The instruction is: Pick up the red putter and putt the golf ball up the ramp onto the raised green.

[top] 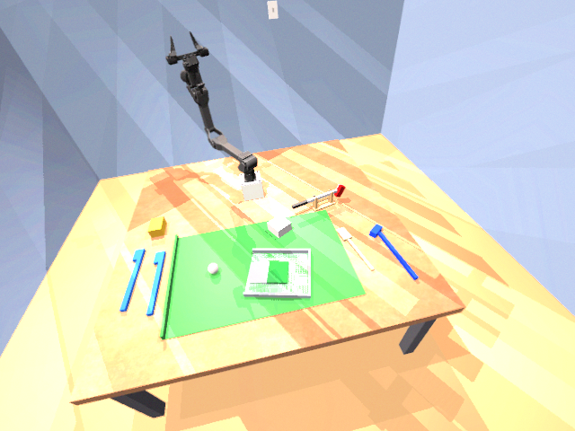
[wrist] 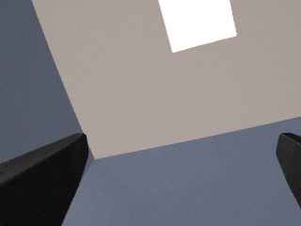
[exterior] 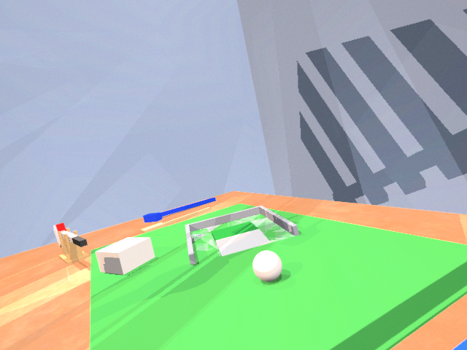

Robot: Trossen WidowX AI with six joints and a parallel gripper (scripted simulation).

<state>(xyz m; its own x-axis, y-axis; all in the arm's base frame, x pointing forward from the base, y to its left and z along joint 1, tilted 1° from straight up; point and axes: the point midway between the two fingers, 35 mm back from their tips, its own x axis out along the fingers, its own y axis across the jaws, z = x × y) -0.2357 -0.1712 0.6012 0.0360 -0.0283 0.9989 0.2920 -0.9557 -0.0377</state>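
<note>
Fingers (top: 172, 45) of the dark parallel-jaw gripper (top: 186, 46): spread wide, empty, pointing upward high above the wooden table (top: 223, 352). White rectangular block (top: 279, 226): on the green mat (top: 208, 306), between arm base and walled raised green (top: 278, 272). Blue mallet (top: 392, 250), two blue bars (top: 132, 286), yellow cube (top: 156, 225): off the mat. Red-headed putter (top: 318, 197): black grip, pale shaft, resting on a small wooden stand. White golf ball (top: 213, 268): on the mat, near the ramp.

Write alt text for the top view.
A robot arm reaches straight up, its open hand empty, far above a wooden table. On the green mat a white golf ball sits left of the walled raised green; the red putter rests on a rack behind the mat.
</note>
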